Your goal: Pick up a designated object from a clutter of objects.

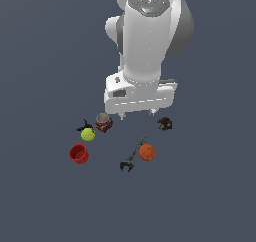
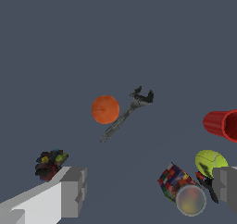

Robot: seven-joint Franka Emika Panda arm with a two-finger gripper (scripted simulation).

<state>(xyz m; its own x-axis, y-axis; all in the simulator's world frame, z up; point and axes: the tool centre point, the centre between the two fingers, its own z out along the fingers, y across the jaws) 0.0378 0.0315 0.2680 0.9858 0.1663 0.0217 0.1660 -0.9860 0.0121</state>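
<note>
End effector [image 2: 148, 190], fingers spread wide and empty, hovers well short of the orange sphere [image 2: 105, 109] beside the wrench [image 2: 126, 115].

Plain orange sphere [image 1: 147, 152] [image 2: 105, 109] seen resting on the dark floor, touching the wrench shaft [image 1: 132, 156] [image 2: 124, 117] at mid-length, below the open-jawed gripper [image 1: 137, 114], clear of its fingers

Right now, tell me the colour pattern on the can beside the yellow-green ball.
The can wears a multicoloured patchwork of red, blue and white; the wrist view shows it best.
</note>
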